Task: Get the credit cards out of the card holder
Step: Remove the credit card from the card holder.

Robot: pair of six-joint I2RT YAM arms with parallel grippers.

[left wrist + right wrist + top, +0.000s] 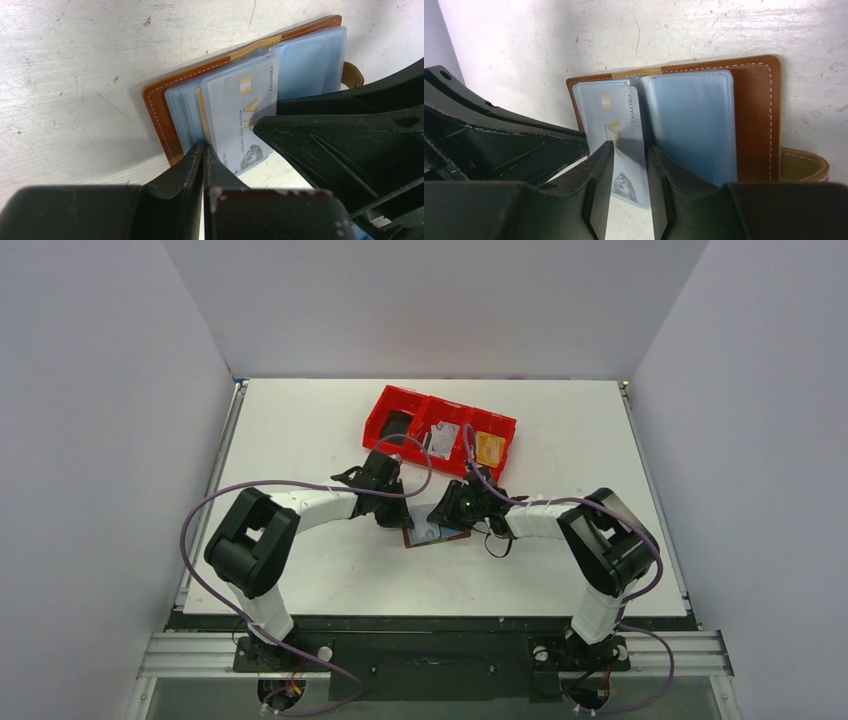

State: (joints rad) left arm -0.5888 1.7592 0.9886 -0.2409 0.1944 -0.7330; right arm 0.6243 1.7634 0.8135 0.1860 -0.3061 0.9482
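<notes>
The brown leather card holder [432, 535] lies open on the table, its clear sleeves facing up [160, 115] [756, 110]. A silver-white card [240, 120] [621, 120] with gold letters sticks slightly out of a sleeve towards the right. My right gripper [447, 512] [630, 146] is open, with one finger on each side of that card's free end. My left gripper [390, 515] [204, 146] is shut, and its tips appear to nip the left edge of the sleeves. A thin tan-gold edge [200, 112] shows between the sleeves there. I cannot tell whether it is a card.
A red three-compartment tray [380, 410] stands just behind both grippers. It holds a dark item [397, 425], a silver-grey card [443, 438] and an orange-gold piece [489, 448]. White walls enclose the table on three sides. The two wrists sit close together over the holder.
</notes>
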